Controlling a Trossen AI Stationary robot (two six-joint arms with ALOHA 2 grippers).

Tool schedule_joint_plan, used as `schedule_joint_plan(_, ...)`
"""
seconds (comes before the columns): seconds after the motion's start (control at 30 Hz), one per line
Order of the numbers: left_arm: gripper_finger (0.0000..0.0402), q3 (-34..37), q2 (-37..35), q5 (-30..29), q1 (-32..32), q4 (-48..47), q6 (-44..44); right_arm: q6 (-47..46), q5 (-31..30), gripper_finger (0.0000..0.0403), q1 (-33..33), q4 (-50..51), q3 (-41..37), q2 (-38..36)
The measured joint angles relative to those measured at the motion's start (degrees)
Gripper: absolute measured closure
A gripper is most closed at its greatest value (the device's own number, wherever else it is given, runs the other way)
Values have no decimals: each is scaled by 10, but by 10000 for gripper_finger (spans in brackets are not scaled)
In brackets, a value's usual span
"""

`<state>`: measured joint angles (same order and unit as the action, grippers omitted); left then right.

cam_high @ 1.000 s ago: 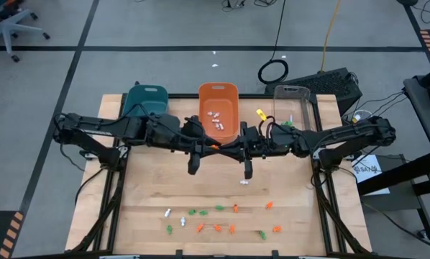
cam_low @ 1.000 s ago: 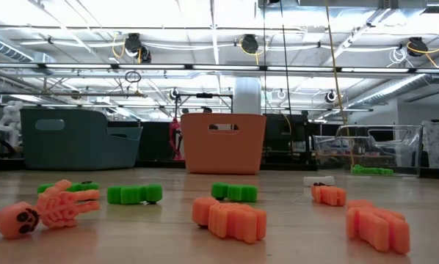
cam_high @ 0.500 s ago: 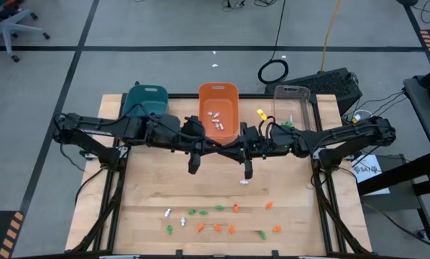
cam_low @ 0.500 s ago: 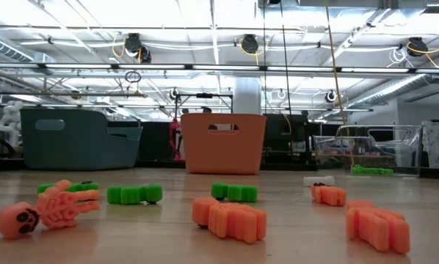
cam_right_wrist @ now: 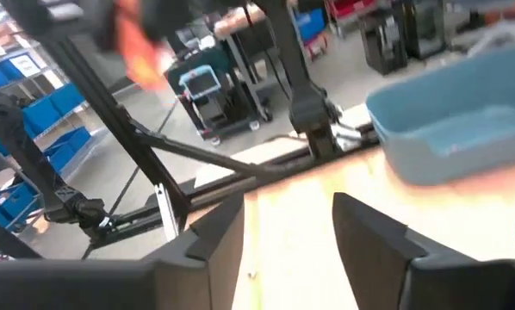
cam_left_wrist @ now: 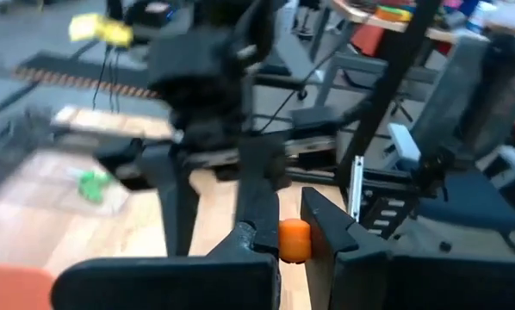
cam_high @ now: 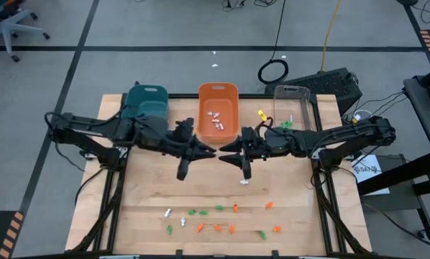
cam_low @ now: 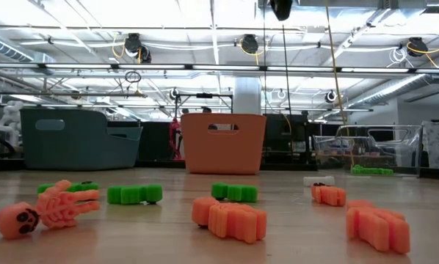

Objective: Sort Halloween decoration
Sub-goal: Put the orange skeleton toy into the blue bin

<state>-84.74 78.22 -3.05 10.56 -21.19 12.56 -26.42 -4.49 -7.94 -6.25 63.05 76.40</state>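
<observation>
Left hand point(cam_left_wrist: 294, 243) clamps an orange trinket point(cam_left_wrist: 294, 239), mid-counter, just near of the orange bin point(cam_high: 218, 109). Right hand point(cam_high: 245, 171) close beside it, fingers apart, empty. Teal bin lies far-left of the left hand, probably the drop. Loose trinkets point(cam_high: 218, 227) at near edge.

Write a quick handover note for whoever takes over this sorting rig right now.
Left gripper: shut on an orange trinket, mid-table in front of the orange bin.
Right gripper: open, empty, facing the left one.
Done: a few white pieces lie in the orange bin, some green ones in the clear bin.
Left: one white piece mid-table, and orange, green and white trinkets scattered near the front edge. Teal bin contents unclear.
</observation>
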Motion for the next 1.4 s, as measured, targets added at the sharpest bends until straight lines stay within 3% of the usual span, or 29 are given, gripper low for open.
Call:
schedule_joint_plan(0.13,384,0,-27,0,29,-3,-115,-28,1,232,-1,22,0,0)
schedule_joint_plan(0.33,381,0,-57,-7,83,-2,-414,-30,1,232,-9,18,0,0)
schedule_joint_plan(0.47,380,0,-67,-32,99,-4,-497,-31,1,232,-12,18,0,0)
schedule_joint_plan(0.73,379,0,-69,-67,116,-13,-528,-40,0,232,-12,18,0,0)
schedule_joint_plan(1.4,379,0,-69,-82,117,-24,-523,-40,0,232,-12,18,0,0)
